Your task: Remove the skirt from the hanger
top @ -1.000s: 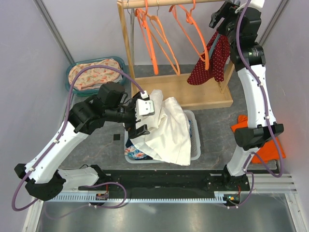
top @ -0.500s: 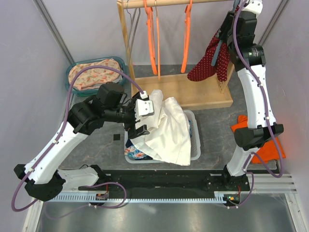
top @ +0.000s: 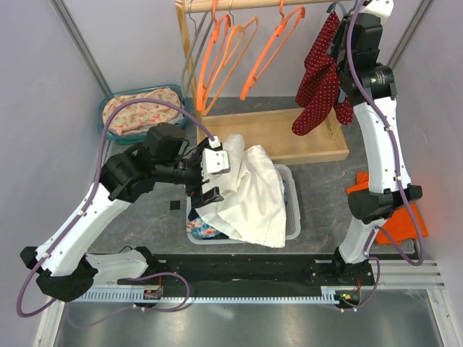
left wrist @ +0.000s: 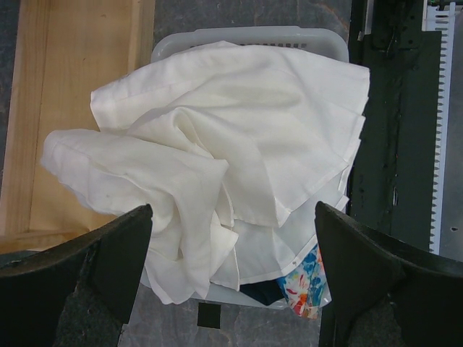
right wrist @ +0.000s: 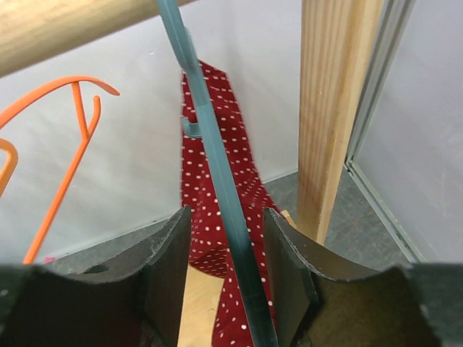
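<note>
Red white-dotted skirt [top: 317, 85] — hanging on teal hanger [right wrist: 217, 181]

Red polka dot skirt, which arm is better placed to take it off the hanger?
Right. The right hand sits at the rail, fingers either side of the teal hanger carrying the skirt. The left hand hovers over the white cloth in the basket.

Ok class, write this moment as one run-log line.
right gripper: open, straddling teal hanger | skirt: on teal hanger | left gripper: open above white cloth in basket
</note>
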{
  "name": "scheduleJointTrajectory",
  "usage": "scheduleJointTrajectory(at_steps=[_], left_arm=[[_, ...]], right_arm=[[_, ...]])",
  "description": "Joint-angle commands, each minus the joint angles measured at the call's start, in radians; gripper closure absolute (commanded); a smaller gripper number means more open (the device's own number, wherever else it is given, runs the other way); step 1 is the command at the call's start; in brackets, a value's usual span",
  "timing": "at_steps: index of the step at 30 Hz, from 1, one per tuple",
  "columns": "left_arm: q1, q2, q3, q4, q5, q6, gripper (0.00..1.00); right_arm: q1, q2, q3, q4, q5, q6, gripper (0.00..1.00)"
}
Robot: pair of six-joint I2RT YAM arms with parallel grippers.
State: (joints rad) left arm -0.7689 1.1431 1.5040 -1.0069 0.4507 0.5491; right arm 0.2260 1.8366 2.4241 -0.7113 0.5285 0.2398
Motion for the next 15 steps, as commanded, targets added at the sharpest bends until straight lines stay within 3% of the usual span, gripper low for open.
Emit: scheduleJointTrajectory(at_steps=[1,7,9,10,12,13,15], left_arm=[[0.005,-0.02,0.005,0.002,0.011,0.015,0.0],[0.005,-0.016,0.024,0.001,0.023,0.011,0.0],[0.005,-0.014,0.024,-0.001,0.025,0.009,0.0],[0.005,-0.016,0.024,0.001,0.026,0.009,0.0],[0.005,-0.017,0.024,0.001,0.025,0.008,0.0],[0.005,-0.017,0.022,0.001,0.025,0.006,0.0],[0.005,-0.017,0.022,0.001,0.025,0.009,0.0]], right_arm=[[-0.002,0.021,0.029,-0.028,0.05,-0.025,0.48],[-0.001,0.013,-0.005,-0.043,0.048,-0.033,0.48],[-0.001,0.013,-0.011,-0.05,0.039,-0.033,0.6],[-0.002,0.012,-0.01,-0.051,0.036,-0.031,0.77],[-0.002,0.007,-0.013,-0.051,0.033,-0.027,0.94],[-0.001,0.006,-0.013,-0.048,0.034,-0.027,1.0],[-0.001,-0.011,-0.029,-0.01,0.021,-0.036,1.0]])
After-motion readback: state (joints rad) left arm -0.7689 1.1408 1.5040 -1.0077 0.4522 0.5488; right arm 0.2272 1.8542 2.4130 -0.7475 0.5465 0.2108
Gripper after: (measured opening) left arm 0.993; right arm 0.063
